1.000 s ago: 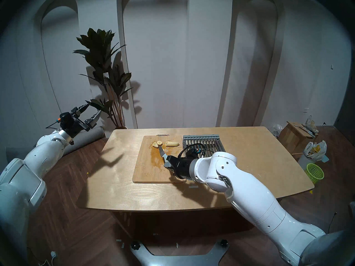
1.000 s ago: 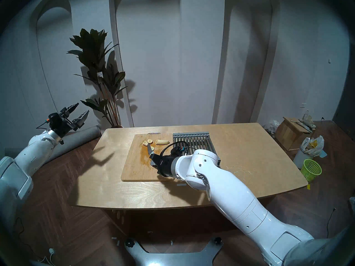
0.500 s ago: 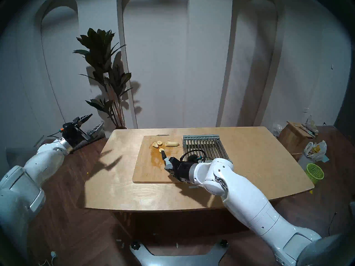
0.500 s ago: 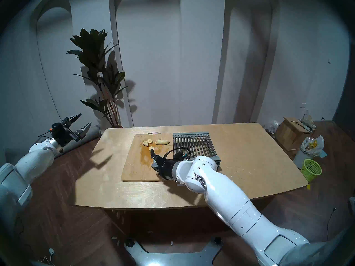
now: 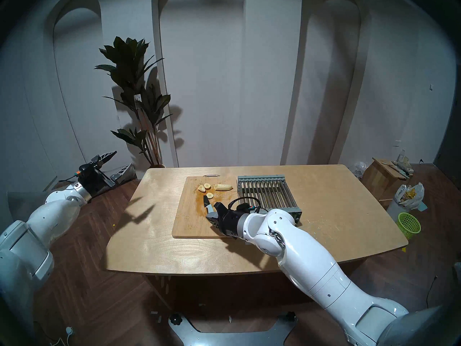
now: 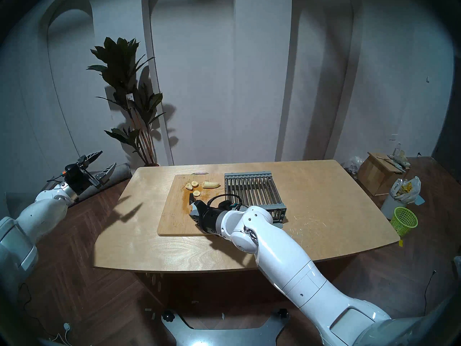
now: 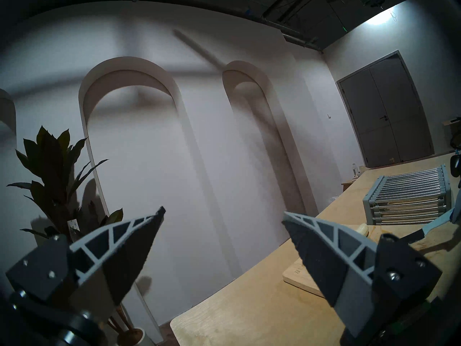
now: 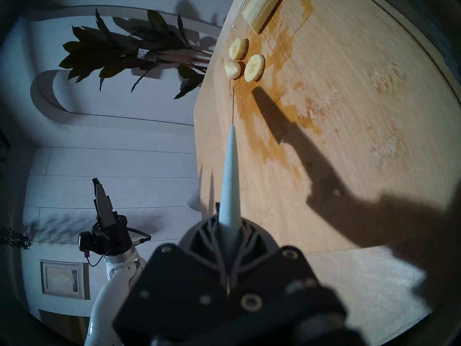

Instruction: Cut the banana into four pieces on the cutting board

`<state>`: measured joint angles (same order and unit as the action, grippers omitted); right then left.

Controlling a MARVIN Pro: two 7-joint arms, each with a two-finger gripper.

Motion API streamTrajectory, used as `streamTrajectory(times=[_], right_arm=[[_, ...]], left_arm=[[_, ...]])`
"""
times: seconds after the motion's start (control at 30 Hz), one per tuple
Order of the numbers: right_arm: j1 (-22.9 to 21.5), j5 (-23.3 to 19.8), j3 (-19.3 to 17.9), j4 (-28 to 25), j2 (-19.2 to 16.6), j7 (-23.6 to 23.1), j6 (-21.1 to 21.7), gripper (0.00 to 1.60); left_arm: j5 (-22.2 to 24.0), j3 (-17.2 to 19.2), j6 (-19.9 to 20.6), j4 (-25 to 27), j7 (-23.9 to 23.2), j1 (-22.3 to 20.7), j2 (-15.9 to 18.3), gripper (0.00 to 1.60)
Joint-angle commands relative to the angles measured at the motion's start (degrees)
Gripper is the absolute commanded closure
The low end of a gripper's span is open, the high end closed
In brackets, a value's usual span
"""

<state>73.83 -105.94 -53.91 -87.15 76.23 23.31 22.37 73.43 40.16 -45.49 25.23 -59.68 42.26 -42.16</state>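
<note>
The right gripper [image 5: 212,211] is clamped on a knife [image 5: 207,203] whose blade hangs just short of three banana slices [image 5: 210,195] and the stub [image 5: 223,187] on the cutting board [image 5: 189,220]. The left gripper [image 5: 120,164] is spread wide and empty, well off the table [image 5: 324,203]. With nothing steadying the soft fruit, I judge a careless sweep could push or smear a slice.

Both arms wear glossy white rounded shells with small dark screws and thin seam lines, each ending in a silver-grey ring and a black wrist block. The left gripper [image 5: 119,161] carries 2 tapered grey fingers [image 7: 129,240] with open triangular ribbing and dark pads, bolted to black mounts by silver screws. A black looping cable [image 5: 245,202] with an orange-and-teal plug runs over the right gripper [image 5: 214,213]. A grey metal base [image 5: 234,334] carries 2 black knobs.
</note>
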Motion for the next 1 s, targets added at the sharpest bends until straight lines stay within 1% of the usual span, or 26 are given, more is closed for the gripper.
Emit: streamTrajectory(times=[0.0, 0.43, 0.5, 0.53, 0.97], right_arm=[[0.30, -0.86, 0.41, 0.04, 2.78, -2.53, -0.61, 1.60], [1.97, -1.68, 0.50, -0.65, 2.26, -4.60, -1.62, 1.60], [2.14, -1.74, 0.43, -0.71, 2.18, -4.78, -1.70, 1.60], [2.53, -1.79, 0.32, -0.79, 1.92, -4.94, -1.94, 1.60], [4.24, -2.21, -0.73, -1.59, 1.45, -5.76, -3.15, 1.60]], left_arm=[[0.01, 0.82, -2.31, 3.46, -0.68, -1.13, 1.54, 0.00], [-1.40, 1.23, -5.78, 11.80, 3.03, -0.97, 3.73, 0.00], [-1.50, 1.24, -5.97, 12.37, 3.28, -0.90, 3.92, 0.00], [-1.76, 1.27, -6.45, 13.83, 3.88, -0.74, 4.47, 0.00], [-3.34, 1.20, -8.67, 23.10, 7.20, 0.85, 8.10, 0.00]])
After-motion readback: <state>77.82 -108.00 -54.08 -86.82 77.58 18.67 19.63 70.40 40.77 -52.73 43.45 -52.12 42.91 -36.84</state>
